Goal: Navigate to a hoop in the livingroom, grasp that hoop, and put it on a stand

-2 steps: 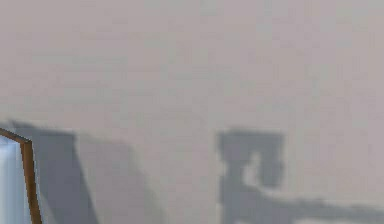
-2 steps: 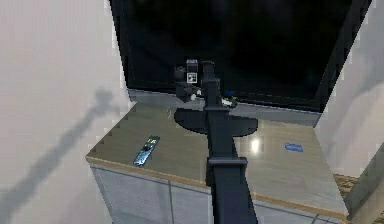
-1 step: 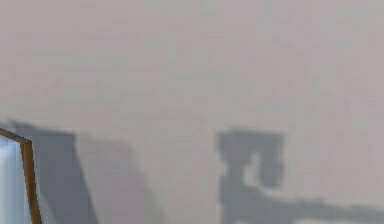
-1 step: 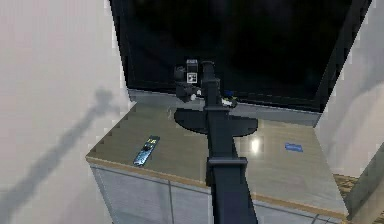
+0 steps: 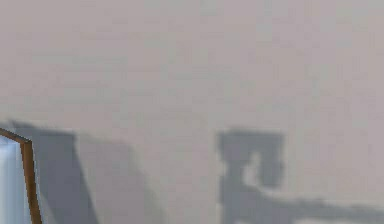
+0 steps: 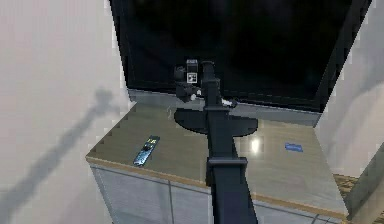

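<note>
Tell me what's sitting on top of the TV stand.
A large dark television on a dark base, a remote control toward the left, and a small blue item at right. The arm covers a strip of the TV stand top.

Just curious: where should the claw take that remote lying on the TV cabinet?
Probably across its width at mid-length, coming from above: the remote lies flat on the cabinet top, long and slim, with open surface around it.
</note>
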### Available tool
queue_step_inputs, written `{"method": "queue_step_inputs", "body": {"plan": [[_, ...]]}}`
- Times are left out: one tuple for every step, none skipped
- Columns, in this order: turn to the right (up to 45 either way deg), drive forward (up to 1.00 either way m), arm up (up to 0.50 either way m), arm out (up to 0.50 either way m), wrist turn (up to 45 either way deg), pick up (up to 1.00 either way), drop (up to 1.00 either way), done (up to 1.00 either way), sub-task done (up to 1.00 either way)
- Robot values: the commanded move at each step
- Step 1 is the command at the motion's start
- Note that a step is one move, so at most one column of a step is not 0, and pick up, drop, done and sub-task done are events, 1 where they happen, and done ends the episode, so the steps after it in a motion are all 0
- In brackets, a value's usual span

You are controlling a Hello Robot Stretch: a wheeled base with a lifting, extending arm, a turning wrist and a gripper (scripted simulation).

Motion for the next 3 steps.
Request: {"method": "queue_step_inputs", "body": {"plan": [[0.0, 0.0, 0.08, 0.0, 0.0, 0.0, 0.0, 0.0, 0.0], [0.0, 0.0, 0.0, -0.08, 0.0, 0.0, 0.0, 0.0, 0.0], [0.0, 0.0, 0.0, 0.0, 0.0, 0.0, 0.0, 1.0, 0.0]]}}
